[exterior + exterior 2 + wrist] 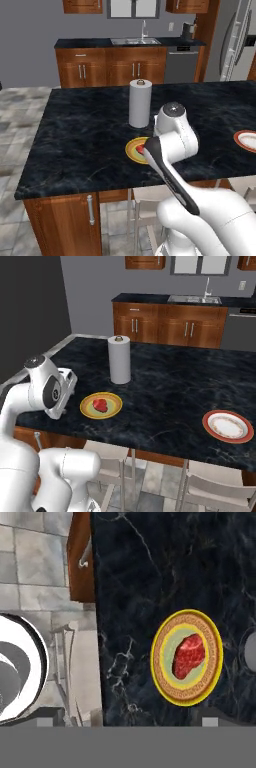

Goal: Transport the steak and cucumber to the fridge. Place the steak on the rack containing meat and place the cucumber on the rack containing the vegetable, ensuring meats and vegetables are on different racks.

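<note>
Dark marble tabletop (175,386) fills the kitchen island, where the steak (101,405) sits untouched on a yellow plate (114,408), near a paper towel roll (119,360). Fingers are spread wide, holding nothing. Everything remains: neither item has reached the fridge (239,42).

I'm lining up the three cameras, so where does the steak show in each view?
Left base view: the steak is a red sliver at centre, mostly hidden behind the arm.
Right base view: left of centre, in plain sight.
Hand view: right of centre.
Shared landmark: the yellow plate under it, on the dark counter.
</note>
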Available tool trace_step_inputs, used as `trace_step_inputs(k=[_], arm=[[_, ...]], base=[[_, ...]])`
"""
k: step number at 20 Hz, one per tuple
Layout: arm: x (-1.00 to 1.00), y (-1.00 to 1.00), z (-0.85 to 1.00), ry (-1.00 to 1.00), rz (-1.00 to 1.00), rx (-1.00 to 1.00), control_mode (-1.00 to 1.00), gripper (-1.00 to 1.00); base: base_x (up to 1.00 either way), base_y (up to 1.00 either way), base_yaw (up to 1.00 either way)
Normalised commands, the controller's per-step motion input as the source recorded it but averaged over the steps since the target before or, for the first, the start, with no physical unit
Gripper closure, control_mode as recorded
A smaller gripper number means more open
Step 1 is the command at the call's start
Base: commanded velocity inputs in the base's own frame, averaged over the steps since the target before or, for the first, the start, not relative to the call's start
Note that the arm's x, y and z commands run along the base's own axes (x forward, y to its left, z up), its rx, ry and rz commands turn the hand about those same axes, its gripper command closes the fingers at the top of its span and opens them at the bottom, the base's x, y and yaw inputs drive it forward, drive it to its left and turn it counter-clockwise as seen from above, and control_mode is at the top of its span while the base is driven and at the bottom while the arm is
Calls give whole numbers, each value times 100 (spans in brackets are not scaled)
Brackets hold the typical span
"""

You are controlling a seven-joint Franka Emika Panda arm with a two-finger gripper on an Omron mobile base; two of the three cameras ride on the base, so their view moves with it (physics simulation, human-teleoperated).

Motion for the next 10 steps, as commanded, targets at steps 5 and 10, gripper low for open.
trace_step_inputs(k=[5, 10], arm=[[43, 0, -14, 1, -55, 25, -100, -100], [56, -24, -1, 32, -47, 22, -100, -100]], base=[[0, 0, 0], [0, 0, 0]])
